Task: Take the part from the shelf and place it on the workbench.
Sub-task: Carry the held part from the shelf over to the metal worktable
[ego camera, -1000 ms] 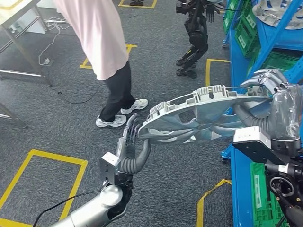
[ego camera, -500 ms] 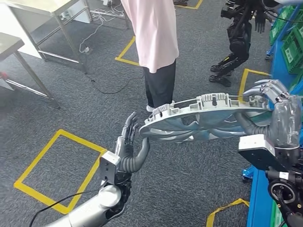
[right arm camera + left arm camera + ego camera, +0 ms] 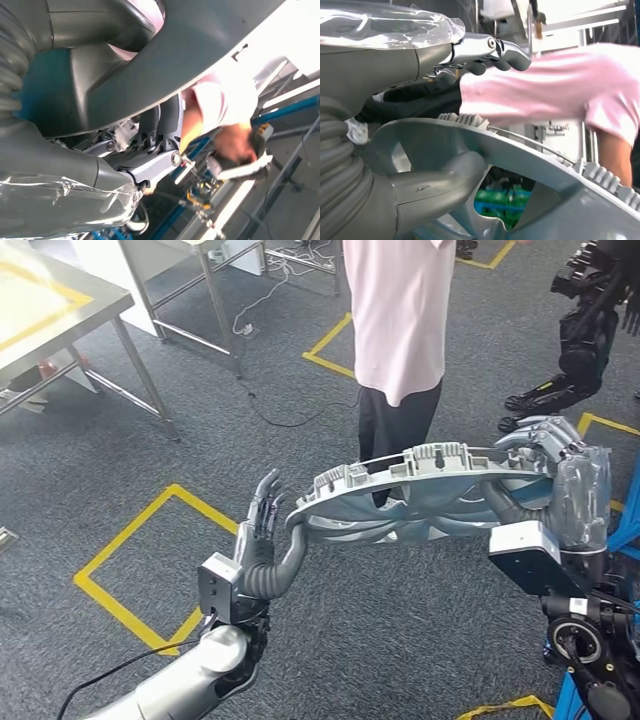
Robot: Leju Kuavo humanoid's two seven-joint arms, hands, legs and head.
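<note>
The part [image 3: 423,480] is a large grey round cover with spokes and a ribbed rim, carried level in front of me above the carpet. My left hand [image 3: 264,540] is at its left edge: the thumb hooks under the rim and the fingers [image 3: 266,508] stand up beside it. My right hand [image 3: 551,455] grips the right edge, fingers over the top. In the left wrist view the thumb [image 3: 433,187] lies under the part [image 3: 531,165]. The right wrist view has the part [image 3: 188,50] above the fingers [image 3: 158,165]. The workbench [image 3: 45,310] stands at the far left.
A person [image 3: 400,310] in a pink top stands just beyond the part. A black humanoid robot [image 3: 596,330] is at the far right. Yellow tape [image 3: 143,530] marks a square on the carpet. Cables [image 3: 287,420] lie by table legs. A blue shelf edge [image 3: 630,510] is on the right.
The camera has turned left: the blue shelf slid out to the right and the workbench came in at the left. Both hands hold the part as before.
</note>
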